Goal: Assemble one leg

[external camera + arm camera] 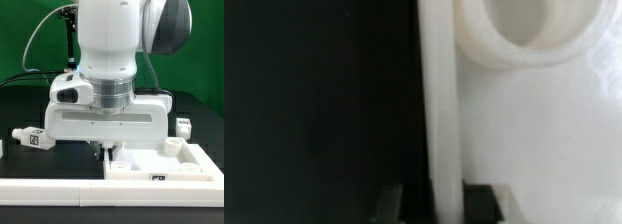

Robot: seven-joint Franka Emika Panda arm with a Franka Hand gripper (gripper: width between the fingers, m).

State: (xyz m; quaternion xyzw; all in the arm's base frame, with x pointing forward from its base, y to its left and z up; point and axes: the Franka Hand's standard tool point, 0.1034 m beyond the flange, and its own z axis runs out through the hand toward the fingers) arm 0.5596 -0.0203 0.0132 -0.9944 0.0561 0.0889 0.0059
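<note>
My gripper (104, 150) hangs straight down over the near-left edge of the large white square panel (185, 160). In the wrist view the panel's upright rim (441, 90) runs between my two dark fingertips (487, 203), which sit tight against it on either side, so the gripper (441, 205) is shut on the rim. A round raised socket (518, 40) of the panel shows just past the rim. One white tagged leg (34, 139) lies on the black table at the exterior view's left. Another leg (183, 126) lies behind the panel at the right.
A low white bar (50, 186) runs along the table's front, left of the panel. A piece of another white part (2, 147) shows at the exterior view's left edge. The arm's bulky white body hides the table behind the gripper.
</note>
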